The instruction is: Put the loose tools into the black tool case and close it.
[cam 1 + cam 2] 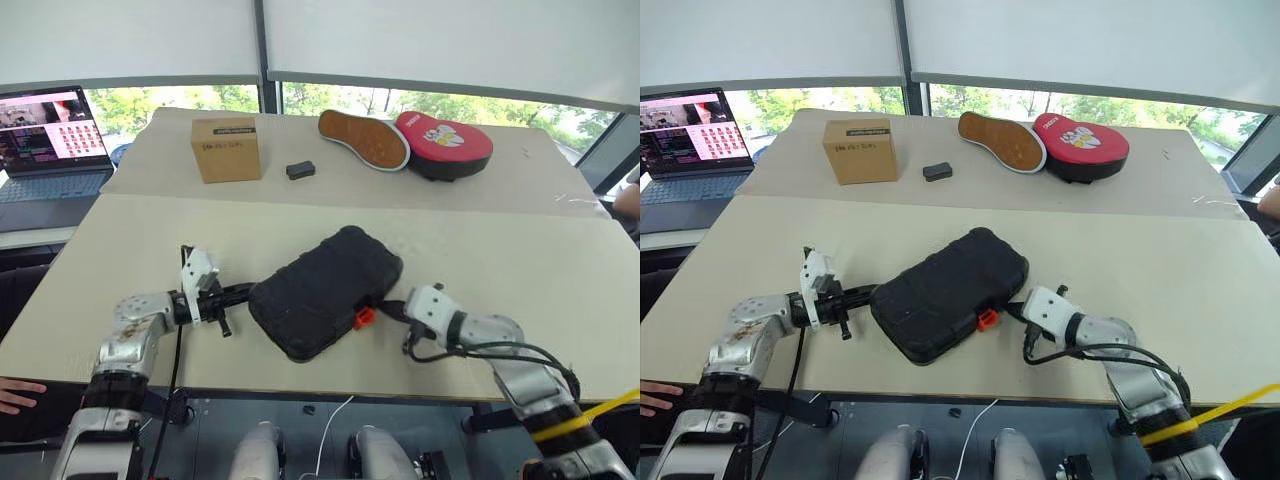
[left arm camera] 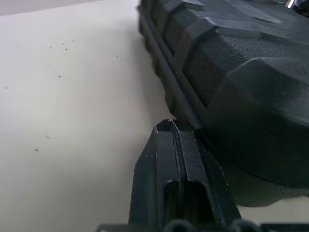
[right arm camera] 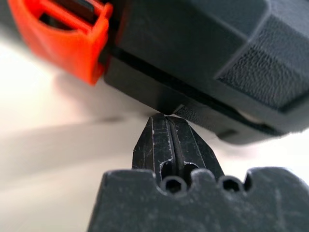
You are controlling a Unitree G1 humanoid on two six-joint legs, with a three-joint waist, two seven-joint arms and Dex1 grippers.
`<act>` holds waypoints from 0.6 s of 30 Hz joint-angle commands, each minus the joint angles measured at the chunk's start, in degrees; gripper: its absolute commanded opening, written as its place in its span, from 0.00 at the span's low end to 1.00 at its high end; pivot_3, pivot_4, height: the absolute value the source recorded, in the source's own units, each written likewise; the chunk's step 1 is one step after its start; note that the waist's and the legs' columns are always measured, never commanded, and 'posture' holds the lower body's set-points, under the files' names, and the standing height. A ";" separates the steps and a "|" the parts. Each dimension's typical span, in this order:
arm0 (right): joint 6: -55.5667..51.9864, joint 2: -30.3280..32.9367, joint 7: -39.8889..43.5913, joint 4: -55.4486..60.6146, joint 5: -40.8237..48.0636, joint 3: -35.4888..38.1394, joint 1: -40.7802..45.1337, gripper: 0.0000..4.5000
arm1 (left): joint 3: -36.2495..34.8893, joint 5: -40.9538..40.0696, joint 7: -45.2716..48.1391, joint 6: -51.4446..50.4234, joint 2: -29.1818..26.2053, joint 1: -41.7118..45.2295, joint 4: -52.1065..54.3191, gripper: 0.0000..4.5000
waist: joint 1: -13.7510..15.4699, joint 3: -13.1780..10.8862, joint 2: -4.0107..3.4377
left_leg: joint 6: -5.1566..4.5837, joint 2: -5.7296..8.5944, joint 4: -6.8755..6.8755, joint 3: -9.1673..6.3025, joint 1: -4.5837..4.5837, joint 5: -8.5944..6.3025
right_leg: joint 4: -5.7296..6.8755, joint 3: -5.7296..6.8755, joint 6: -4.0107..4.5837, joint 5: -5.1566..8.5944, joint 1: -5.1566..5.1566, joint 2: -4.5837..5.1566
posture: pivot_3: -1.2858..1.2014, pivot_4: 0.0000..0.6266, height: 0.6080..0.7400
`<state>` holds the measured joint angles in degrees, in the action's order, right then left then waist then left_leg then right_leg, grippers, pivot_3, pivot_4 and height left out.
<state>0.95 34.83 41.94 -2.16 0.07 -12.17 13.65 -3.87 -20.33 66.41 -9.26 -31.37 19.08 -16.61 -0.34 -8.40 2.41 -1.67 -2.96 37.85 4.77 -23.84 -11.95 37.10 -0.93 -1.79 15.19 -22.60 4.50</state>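
The black tool case (image 1: 325, 291) lies shut on the near part of the beige worktop (image 1: 520, 270), set at a slant with one corner towards the far right. Its small orange latch (image 1: 364, 318) sits on the near right edge. The case's lid hides whatever is inside, so its contents cannot be told.

The left gripper (image 1: 243, 291) has its fingers (image 2: 176, 169) pressed together with nothing between them, and their tips meet the left end of the case at the seam. The right gripper (image 1: 386, 307) likewise has its fingers (image 3: 169, 142) closed on nothing, with the tips against the lower edge of the case just right of the latch.

On the far worktop, well apart from the case, stand a brown cardboard box (image 1: 226, 148) at the left, a small dark block (image 1: 300, 169) just right of it, then a shoe (image 1: 363, 138) lying sole-up against a red pad (image 1: 443, 145). An open laptop (image 1: 50, 150) sits on a separate surface at the far left. A person's hand (image 1: 18, 393) rests at the near left edge. Nothing lies between the grippers and the case.
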 commanded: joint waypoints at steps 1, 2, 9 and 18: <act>2.54 0.43 -0.14 -2.87 -0.52 2.12 2.18 0.00 | -3.80 -0.05 -4.87 1.60 -0.98 0.14 2.03 0.00 | 0.03 0.00 0.00 | 0.00 -0.01 0.00 0.00 0.00 0.00 | 0.00 0.01 0.00 0.00 0.00 -0.01 | 0.52 0.24 1.00; 2.29 0.83 0.12 -2.66 0.05 2.84 1.89 0.00 | -4.52 0.50 -5.86 2.56 -1.79 1.02 1.19 0.00 | 0.00 0.00 0.00 | 0.00 -0.01 0.00 -0.01 0.00 0.00 | 0.00 0.01 0.00 0.00 -0.01 -0.02 | 0.52 0.24 1.00; -1.26 3.23 2.22 4.42 4.03 7.29 -5.48 0.00 | -2.87 -4.33 0.42 -5.69 -7.17 8.56 5.97 0.00 | 0.58 -0.02 -0.02 | 0.00 0.00 -0.02 0.04 -0.08 0.00 | -0.06 0.10 0.00 0.00 -0.02 0.00 | 0.52 0.24 1.00; -8.76 0.64 2.66 16.90 7.37 5.18 -15.26 0.00 | 13.38 0.72 2.64 -10.71 0.40 16.56 9.88 0.00 | 0.10 -0.01 -0.06 | 0.00 0.04 -0.01 0.14 -0.01 0.00 | -0.08 0.00 -0.02 0.02 0.08 -0.11 | 0.52 0.24 1.00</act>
<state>-6.51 35.91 44.73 12.35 7.00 -6.17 -1.29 8.35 -21.38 69.98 -21.32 -31.66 34.12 -5.91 -0.24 -8.41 2.35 -1.67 -2.93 37.83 4.90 -23.85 -11.95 37.04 -0.93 -1.80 15.21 -22.54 4.37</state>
